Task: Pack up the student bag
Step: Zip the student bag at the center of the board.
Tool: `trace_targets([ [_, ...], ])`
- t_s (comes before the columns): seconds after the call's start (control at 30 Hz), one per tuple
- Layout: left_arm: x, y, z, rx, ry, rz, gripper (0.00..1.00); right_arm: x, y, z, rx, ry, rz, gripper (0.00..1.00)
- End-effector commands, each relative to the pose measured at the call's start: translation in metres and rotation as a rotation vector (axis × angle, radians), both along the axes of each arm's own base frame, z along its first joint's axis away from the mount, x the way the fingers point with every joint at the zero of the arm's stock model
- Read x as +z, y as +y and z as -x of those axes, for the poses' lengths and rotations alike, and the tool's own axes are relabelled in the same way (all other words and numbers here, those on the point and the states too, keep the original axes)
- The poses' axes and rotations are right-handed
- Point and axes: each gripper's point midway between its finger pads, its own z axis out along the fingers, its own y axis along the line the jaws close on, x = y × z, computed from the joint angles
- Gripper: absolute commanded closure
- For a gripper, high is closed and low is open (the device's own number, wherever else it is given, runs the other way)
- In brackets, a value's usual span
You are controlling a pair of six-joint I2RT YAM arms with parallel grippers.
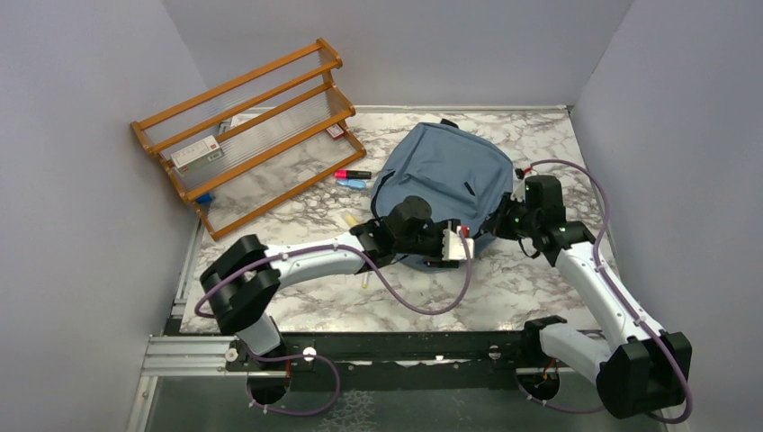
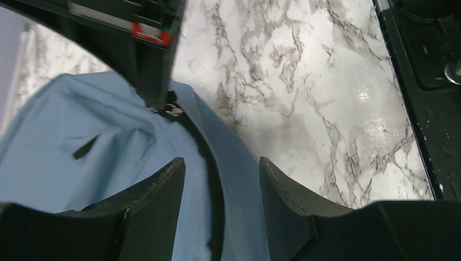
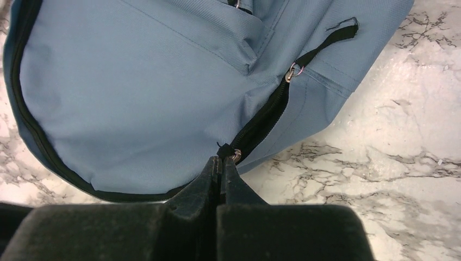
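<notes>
A white marble-patterned table [image 1: 504, 288] stands between plain grey walls. On its middle lies the student bag [image 1: 445, 171], flat on the surface and between the two arms, with its rounded length running from the near side toward the back wall. On the near right side of the bag a black zipper [image 3: 266, 117] runs away from the right gripper [image 3: 222, 161]. This gripper is pressed closed on the small zipper pull [image 3: 220, 147] at the near end of that line, so the right arm is the one already on it, and any pull probably has to follow the zipper. The left gripper [image 2: 222, 163] has its jaws apart over the near edge of the bag, with a fold of blue fabric between them; it cannot be told if they touch it. Further out, a wooden rack [image 1: 252, 126] stands at the far left, and two markers [image 1: 353, 178] lie between it and the bag.
</notes>
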Motion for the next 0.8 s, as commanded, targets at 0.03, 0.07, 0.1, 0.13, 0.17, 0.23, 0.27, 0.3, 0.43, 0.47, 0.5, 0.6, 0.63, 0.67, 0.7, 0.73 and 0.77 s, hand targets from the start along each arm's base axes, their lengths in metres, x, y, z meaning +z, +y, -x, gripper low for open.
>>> trace_targets([
  [0.03,-0.02,-0.029,-0.009,0.077,-0.001,-0.011,0.45,0.013,0.002,0.001,0.015,-0.038,-0.02,1.0],
  [0.07,-0.026,-0.032,-0.011,0.091,0.0,-0.018,0.45,0.012,0.002,0.002,0.014,-0.037,-0.019,1.0],
  [0.1,-0.032,-0.034,-0.014,0.11,-0.002,-0.03,0.45,0.012,0.002,0.003,0.014,-0.036,-0.018,0.99],
  [0.13,-0.039,-0.034,-0.019,0.144,-0.009,-0.042,0.45,0.012,0.001,0.003,0.012,-0.035,-0.017,0.99],
  [0.17,-0.045,-0.035,-0.024,0.178,-0.019,-0.057,0.45,0.012,0.001,0.003,0.011,-0.034,-0.015,1.0],
  [0.23,-0.054,-0.032,-0.036,0.25,-0.046,-0.084,0.45,0.012,0.001,0.004,0.011,-0.033,-0.015,1.0],
  [0.27,-0.057,-0.031,-0.04,0.274,-0.056,-0.09,0.45,0.013,0.001,0.005,0.011,-0.034,-0.016,1.0],
  [0.3,-0.057,-0.03,-0.043,0.293,-0.066,-0.088,0.45,0.013,0.001,0.005,0.013,-0.037,-0.018,1.0],
  [0.43,-0.059,-0.028,-0.046,0.31,-0.084,-0.091,0.48,0.012,0.002,0.006,0.014,-0.033,-0.023,1.0],
  [0.47,-0.06,-0.028,-0.046,0.309,-0.085,-0.093,0.51,0.011,0.002,0.006,0.014,-0.032,-0.026,0.99],
  [0.5,-0.061,-0.027,-0.045,0.309,-0.083,-0.097,0.55,0.01,0.003,0.006,0.014,-0.03,-0.027,1.0],
  [0.6,-0.065,-0.024,-0.042,0.304,-0.077,-0.106,0.73,0.01,0.002,0.005,0.008,-0.029,-0.03,0.99],
  [0.63,-0.066,-0.023,-0.041,0.303,-0.075,-0.106,0.8,0.009,0.002,0.004,0.002,-0.028,-0.027,1.0],
  [0.67,-0.066,-0.022,-0.039,0.299,-0.07,-0.107,0.87,0.009,0.0,0.004,-0.006,-0.025,-0.023,1.0],
  [0.7,-0.065,-0.02,-0.037,0.294,-0.068,-0.105,0.93,0.007,-0.002,0.003,-0.023,-0.017,-0.013,1.0],
  [0.73,-0.065,-0.019,-0.035,0.289,-0.065,-0.106,0.99,0.004,-0.005,0.003,-0.042,-0.008,-0.004,1.0],
  [0.77,-0.066,-0.017,-0.032,0.283,-0.061,-0.11,1.0,0.003,-0.009,0.001,-0.065,-0.003,0.008,1.0],
])
